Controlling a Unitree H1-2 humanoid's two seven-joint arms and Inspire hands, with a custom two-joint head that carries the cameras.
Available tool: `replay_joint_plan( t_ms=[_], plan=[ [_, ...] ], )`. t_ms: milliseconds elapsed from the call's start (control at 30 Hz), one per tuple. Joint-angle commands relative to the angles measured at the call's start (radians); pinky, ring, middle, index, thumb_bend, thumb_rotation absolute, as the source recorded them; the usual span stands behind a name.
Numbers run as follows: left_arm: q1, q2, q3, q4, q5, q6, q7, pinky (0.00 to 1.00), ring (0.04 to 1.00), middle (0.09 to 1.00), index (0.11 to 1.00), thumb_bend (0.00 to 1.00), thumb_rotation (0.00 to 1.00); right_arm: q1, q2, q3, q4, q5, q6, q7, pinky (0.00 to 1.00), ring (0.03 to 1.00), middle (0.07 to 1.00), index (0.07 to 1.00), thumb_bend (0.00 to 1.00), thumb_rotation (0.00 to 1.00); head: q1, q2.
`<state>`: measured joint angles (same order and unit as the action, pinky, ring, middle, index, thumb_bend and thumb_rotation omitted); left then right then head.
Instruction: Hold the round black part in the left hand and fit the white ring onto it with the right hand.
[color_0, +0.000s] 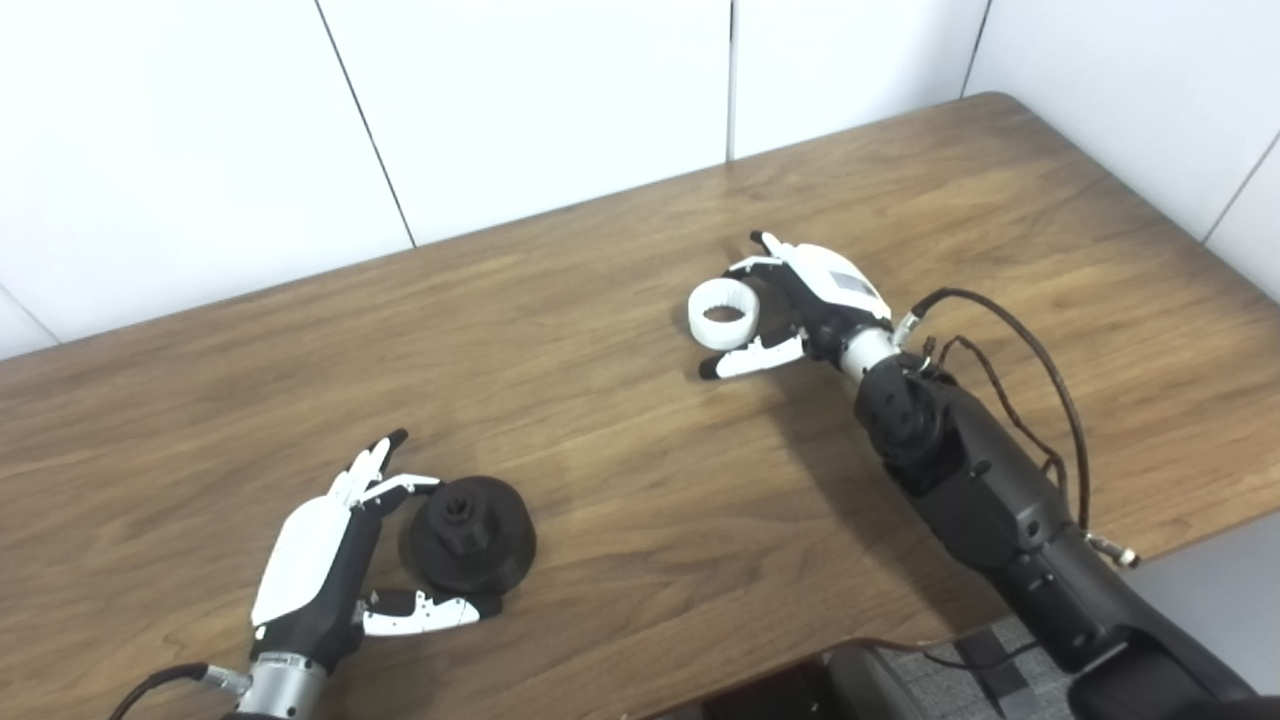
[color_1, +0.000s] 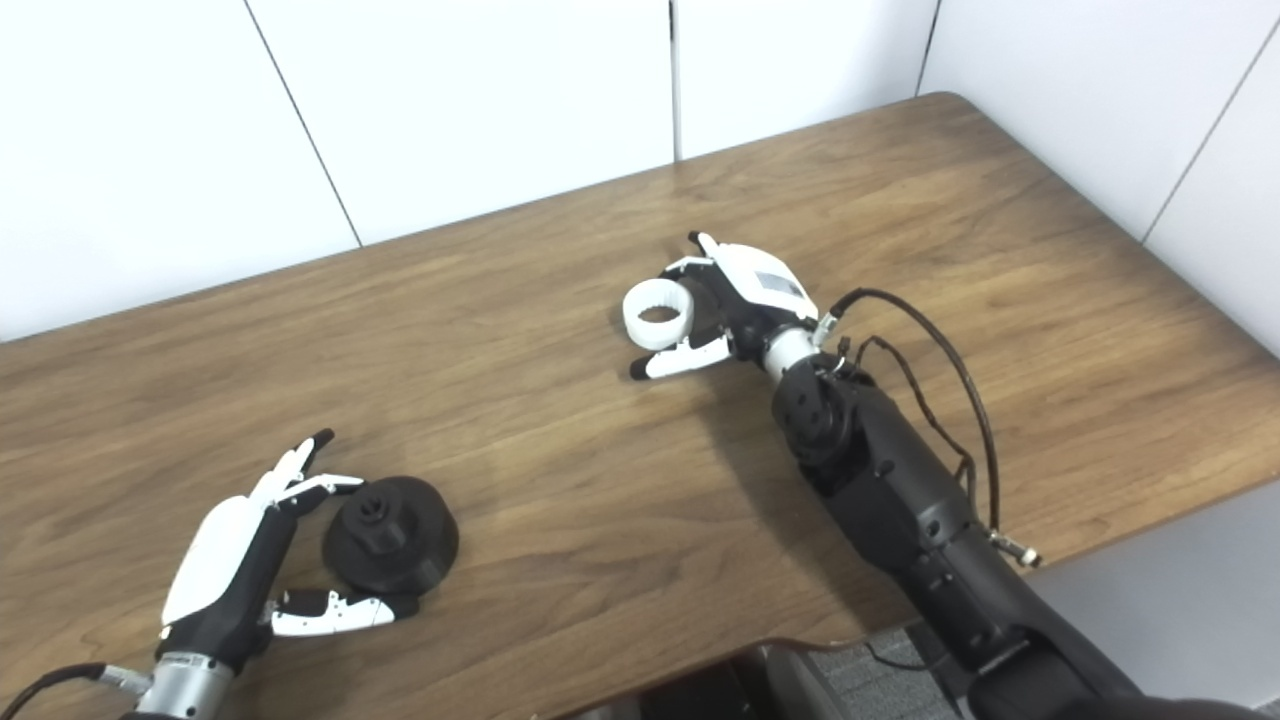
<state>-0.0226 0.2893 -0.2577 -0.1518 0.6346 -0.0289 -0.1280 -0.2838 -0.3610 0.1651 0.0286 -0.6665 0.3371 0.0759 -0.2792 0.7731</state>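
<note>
Plainly both robot hands are spread — left robot hand (color_0: 320, 560) flanking the stiff, heavy-looking black part (color_0: 470, 535), right robot hand (color_0: 800, 300) around the light white ring (color_0: 723, 314) — grip its rim.

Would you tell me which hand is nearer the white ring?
Right. The right hand cups the ring; the left hand is far off beside the black part.

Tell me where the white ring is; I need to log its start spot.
The white ring lies on the table right of centre, between the open right hand's fingers, far from the black part.
</note>
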Motion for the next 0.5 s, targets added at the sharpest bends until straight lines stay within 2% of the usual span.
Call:
replay_joint_plan(
  t_ms=[0,267,467],
  plan=[
    [-0.008,0.009,0.004,-0.026,0.012,-0.001,-0.003,0.99,1.000,1.000,0.608,0.92,0.37,-0.026,-0.002,-0.006,0.002,0.000,-0.043,-0.041,0.94,0.978,0.980,0.703,0.91,0.43,0.001,0.002],
    [-0.006,0.009,0.001,-0.031,0.016,-0.004,0.000,1.00,1.000,1.000,0.607,0.92,0.37,-0.010,0.012,-0.002,0.029,-0.013,-0.079,-0.112,0.93,0.955,0.942,0.656,0.86,0.36,0.008,0.007],
    [-0.007,0.008,0.003,-0.035,0.009,0.004,-0.008,1.00,1.000,1.000,0.607,0.92,0.36,-0.005,0.018,-0.008,0.048,-0.008,-0.118,-0.163,0.93,0.937,0.910,0.611,0.82,0.27,0.010,0.009]
  ],
)
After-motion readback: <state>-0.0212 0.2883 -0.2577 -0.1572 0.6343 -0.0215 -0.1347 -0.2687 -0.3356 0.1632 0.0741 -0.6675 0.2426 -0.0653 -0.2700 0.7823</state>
